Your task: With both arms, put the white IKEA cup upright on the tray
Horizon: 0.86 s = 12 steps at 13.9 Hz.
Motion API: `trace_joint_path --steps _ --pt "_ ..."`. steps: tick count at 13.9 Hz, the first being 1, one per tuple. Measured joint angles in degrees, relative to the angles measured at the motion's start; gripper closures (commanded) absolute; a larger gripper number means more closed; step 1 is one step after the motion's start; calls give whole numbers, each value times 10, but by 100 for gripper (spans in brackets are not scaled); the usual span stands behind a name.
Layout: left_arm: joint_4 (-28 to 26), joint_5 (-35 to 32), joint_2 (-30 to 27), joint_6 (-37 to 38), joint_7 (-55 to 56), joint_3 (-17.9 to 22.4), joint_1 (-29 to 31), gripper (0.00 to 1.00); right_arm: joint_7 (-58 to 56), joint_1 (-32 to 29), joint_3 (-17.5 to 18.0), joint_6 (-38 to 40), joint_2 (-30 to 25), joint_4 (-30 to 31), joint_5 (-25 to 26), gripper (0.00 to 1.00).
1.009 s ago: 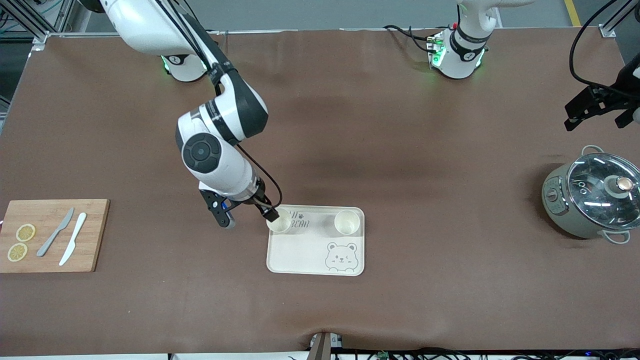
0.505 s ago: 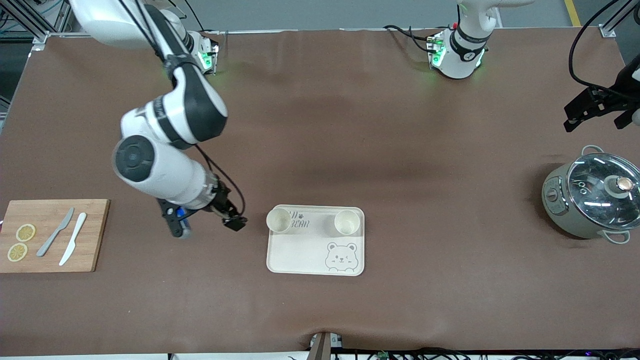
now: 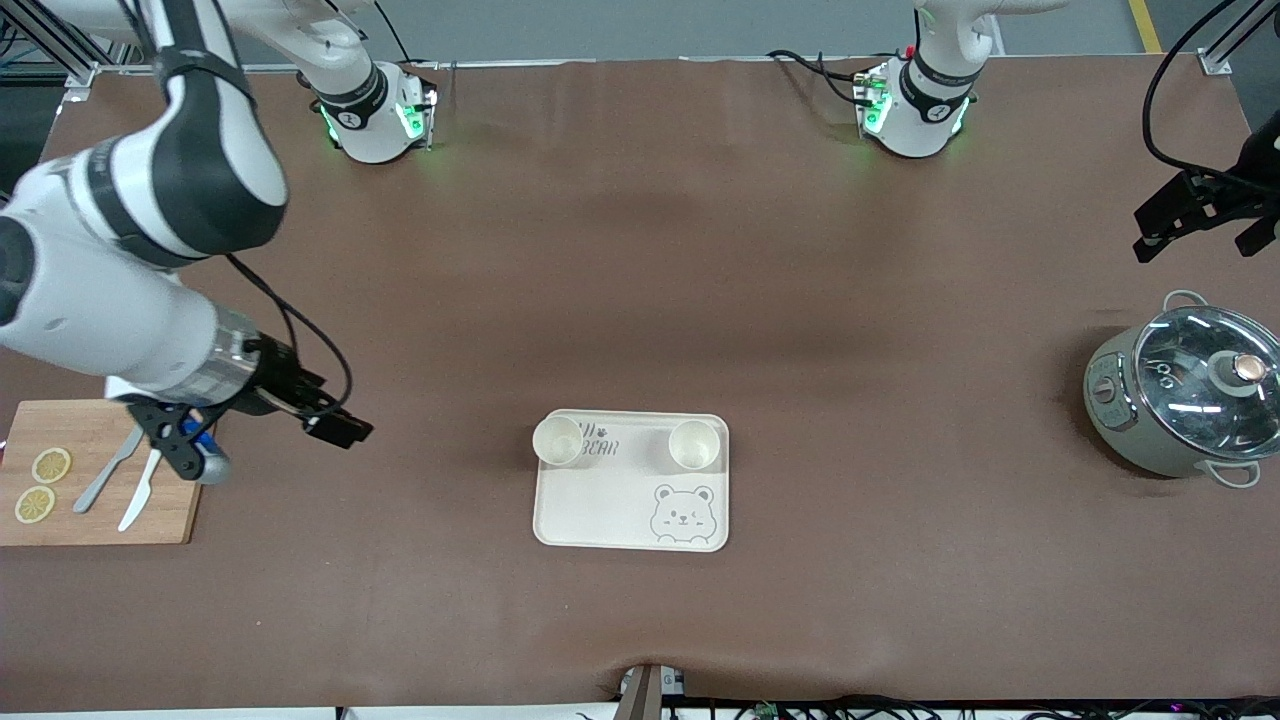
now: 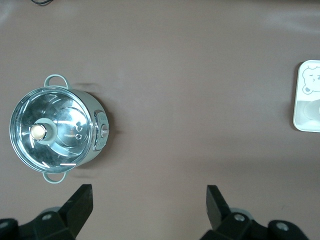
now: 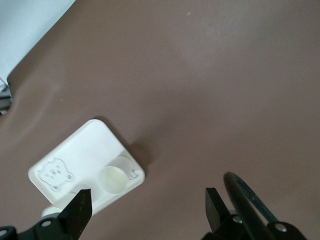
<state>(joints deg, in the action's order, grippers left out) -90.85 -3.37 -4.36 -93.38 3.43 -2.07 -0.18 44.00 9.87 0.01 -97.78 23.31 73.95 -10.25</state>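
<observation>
Front view: the right gripper [image 3: 262, 440] is hanging open and empty over the table between the cutting board [image 3: 60, 512] and the tray. Two white cups [image 3: 557, 440] are standing upright on the tray [image 3: 610, 510]. The left gripper [image 3: 1205, 215] is waiting open above the pot [image 3: 1185, 395]. The placing looks done; next both arms probably just need to rest.

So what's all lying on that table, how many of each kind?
Cups: 2
Tray: 1
Cutting board: 1
Knives: 2
Lemon slices: 2
Pot: 1
Total: 9
</observation>
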Motion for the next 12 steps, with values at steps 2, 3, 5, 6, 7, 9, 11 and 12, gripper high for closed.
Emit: trace_joint_path --steps 2,3,5,6,7,9,11,12 --pt "0 0 0 0 0 0 0 0 -93 -42 -3 28 -10 0 4 0" --pt "0 0 0 0 0 0 0 0 -136 -65 -3 39 -17 0 6 0" --pt "0 0 0 0 0 0 0 0 -207 -104 -4 63 -34 0 10 0" --pt "0 0 0 1 0 0 0 0 -228 -116 -4 74 -45 2 21 0" --pt "0 0 0 3 0 0 0 0 -251 -120 -4 79 -59 6 39 0" --pt "0 0 0 7 0 0 -1 0 -315 -120 -3 84 -92 21 73 0" --pt "0 0 0 11 0 -1 -1 0 -352 -122 -4 89 -132 46 88 0" --pt "0 1 0 15 0 -1 -1 0 -359 -122 -4 89 -152 63 92 0"
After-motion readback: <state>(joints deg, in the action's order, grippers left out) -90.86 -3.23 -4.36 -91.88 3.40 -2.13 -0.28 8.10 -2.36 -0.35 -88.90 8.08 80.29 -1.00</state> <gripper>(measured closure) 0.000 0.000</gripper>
